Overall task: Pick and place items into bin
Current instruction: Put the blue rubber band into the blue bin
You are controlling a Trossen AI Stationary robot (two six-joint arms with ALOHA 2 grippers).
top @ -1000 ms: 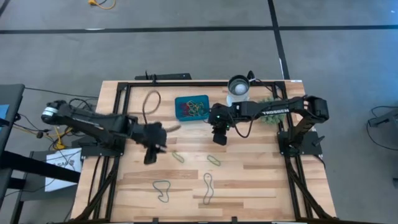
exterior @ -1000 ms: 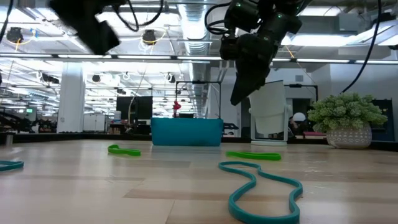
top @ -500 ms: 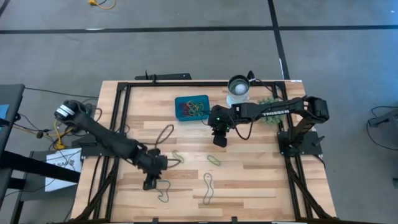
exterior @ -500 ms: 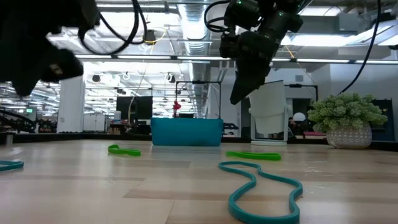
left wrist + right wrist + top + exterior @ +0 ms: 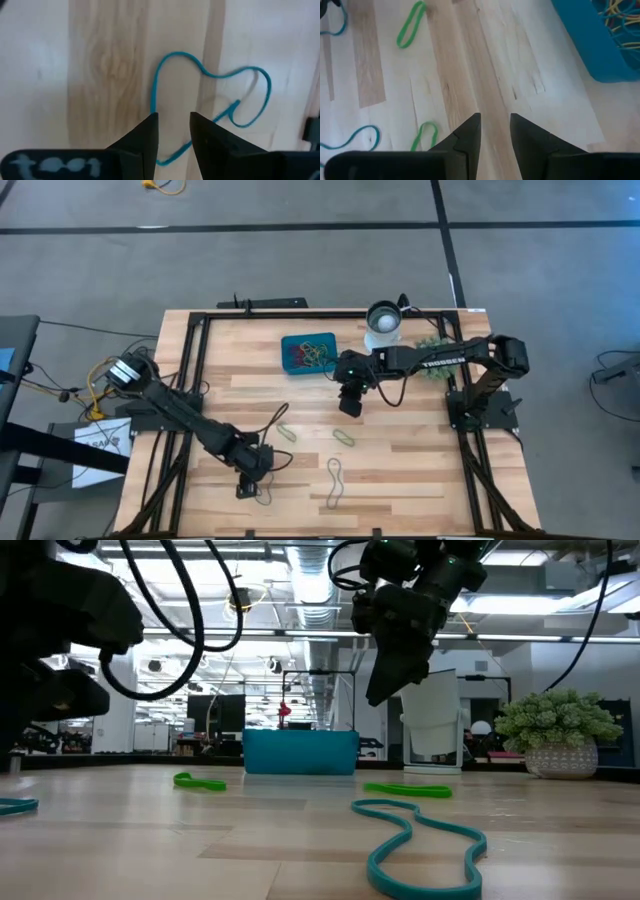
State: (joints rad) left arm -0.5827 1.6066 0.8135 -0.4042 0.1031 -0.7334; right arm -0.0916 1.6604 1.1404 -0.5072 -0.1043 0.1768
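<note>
the left gripper (image 5: 172, 131) hovers low over a thin teal rubber-band loop (image 5: 210, 97) lying flat on the pale wooden table (image 5: 420, 470) at about 7 o'clock, fingers parted with a narrow gap and holding nothing. the right gripper (image 5: 350, 402) hangs near the table's centre, likewise slightly parted and empty, with the small teal-blue rectangular bin (image 5: 309, 354) at its 11 o'clock, already holding a tangle of coloured bands. other loops lie scattered, among them a green band (image 5: 344, 438). the teal loop looks light, limp and thin: it will likely sag and could slip, so pinching one strand where it crosses between the fingers, pressed down to the wood, seems best.
</note>
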